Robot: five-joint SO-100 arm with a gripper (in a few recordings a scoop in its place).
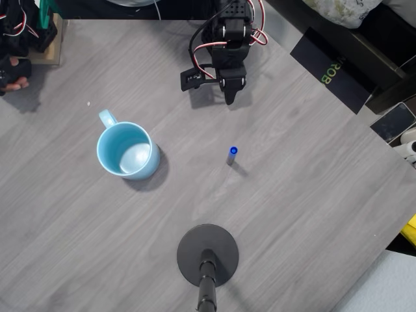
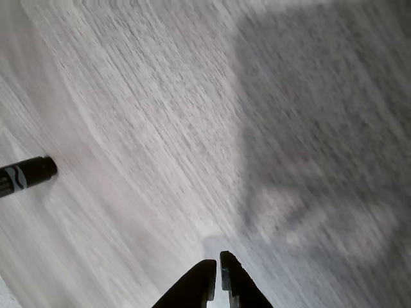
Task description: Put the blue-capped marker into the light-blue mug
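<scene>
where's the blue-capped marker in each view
Overhead view: the blue-capped marker stands on end right of centre, apart from the light-blue mug on the left.
Wrist view: its dark barrel end pokes in at the left edge, up-left of the gripper.
Shared landmark: the grey wood-grain table.

Closed fingers [image 2: 217,264] over blurred table [image 2: 160,115]

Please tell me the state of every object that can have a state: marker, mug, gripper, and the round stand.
blue-capped marker: capped, standing upright on the table, not held.
light-blue mug: upright, empty inside, handle toward the upper left in the overhead view.
gripper: shut, holding nothing, above bare table.
black round stand base: resting flat on the table, pole attached.
</scene>
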